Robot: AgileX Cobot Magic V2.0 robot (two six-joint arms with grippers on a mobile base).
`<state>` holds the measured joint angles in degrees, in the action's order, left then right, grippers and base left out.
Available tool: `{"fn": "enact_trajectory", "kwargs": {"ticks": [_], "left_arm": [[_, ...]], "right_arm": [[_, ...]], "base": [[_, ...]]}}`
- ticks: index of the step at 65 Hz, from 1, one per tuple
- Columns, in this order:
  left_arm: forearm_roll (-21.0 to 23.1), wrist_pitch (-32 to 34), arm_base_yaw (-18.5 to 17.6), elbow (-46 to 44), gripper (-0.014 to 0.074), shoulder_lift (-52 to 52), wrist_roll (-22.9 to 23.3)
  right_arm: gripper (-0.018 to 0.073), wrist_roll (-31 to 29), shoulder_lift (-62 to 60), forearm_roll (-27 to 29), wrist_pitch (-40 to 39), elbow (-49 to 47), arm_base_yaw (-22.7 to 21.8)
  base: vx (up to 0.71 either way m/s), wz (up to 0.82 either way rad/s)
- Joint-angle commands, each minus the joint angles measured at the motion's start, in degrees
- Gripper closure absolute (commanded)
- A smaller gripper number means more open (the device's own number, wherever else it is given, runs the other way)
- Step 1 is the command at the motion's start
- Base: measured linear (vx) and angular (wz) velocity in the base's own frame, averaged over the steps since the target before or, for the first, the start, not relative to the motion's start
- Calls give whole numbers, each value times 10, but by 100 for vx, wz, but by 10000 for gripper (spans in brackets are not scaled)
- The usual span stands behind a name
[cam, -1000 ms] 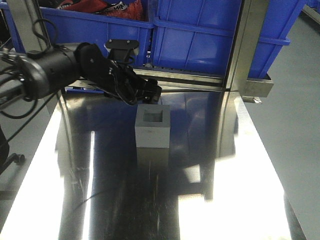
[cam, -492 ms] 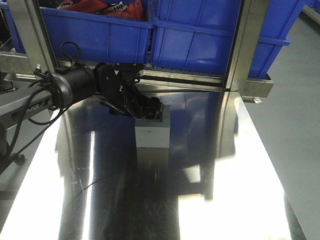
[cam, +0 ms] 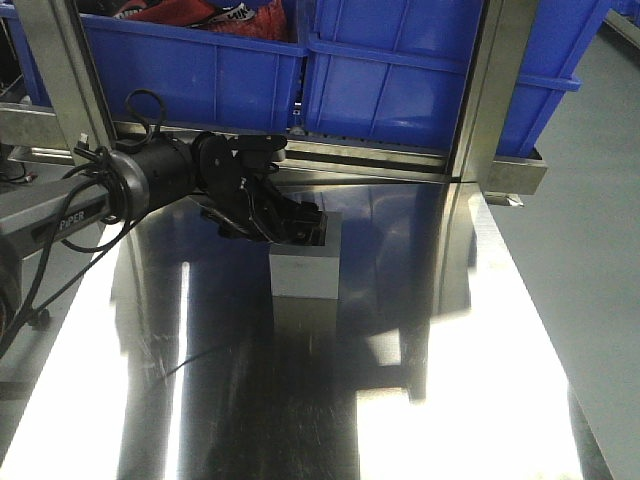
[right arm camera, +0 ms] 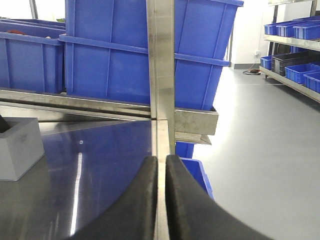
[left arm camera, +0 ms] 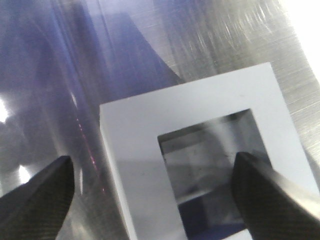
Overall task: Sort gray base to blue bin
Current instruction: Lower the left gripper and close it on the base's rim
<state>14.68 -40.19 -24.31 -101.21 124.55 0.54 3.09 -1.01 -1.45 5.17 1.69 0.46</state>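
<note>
Gray base [cam: 305, 265] upright on steel surface [cam: 450, 380], recess up. Left gripper [cam: 300, 222] low over its top, jaws spread: 1 finger outside base's wall, the other over the recess, no pinch yet. Step in hand, likely: grasp. Next calls for closing on the wall, lifting clear, carrying to blue bin [cam: 400, 70] behind and above base. Right gripper [right arm camera: 160, 172] well apart from base, jaws pressed together.

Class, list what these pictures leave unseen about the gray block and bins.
Front view: left gripper covers gray base recess; finger contact hidden.
Left wrist view: base cut by bottom edge; recess floor blurred.
Right wrist view: base cut by left edge; blue bin wall hides its inside.
</note>
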Motion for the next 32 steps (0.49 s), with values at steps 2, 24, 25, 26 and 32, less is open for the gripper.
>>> {"fn": "enact_trajectory", "kwargs": {"ticks": [2, 24, 25, 26, 32], "left_arm": [[6, 9, 2, -18, -13, -32, 2], [7, 5, 2, -18, 64, -32, 2], [7, 5, 2, -18, 69, -32, 2], [7, 5, 2, -18, 75, -32, 2], [6, 4, 2, -18, 108, -32, 2]], "right_arm": [[564, -4, -4, -4, -42, 1, -2], [564, -4, -4, -4, -42, 1, -2], [564, -4, -4, -4, -42, 1, -2], [564, -4, -4, -4, -42, 1, -2], [564, -4, -4, -4, -42, 1, -2]], "base": [[0, 0], [0, 0], [0, 0], [0, 0], [0, 0]]}}
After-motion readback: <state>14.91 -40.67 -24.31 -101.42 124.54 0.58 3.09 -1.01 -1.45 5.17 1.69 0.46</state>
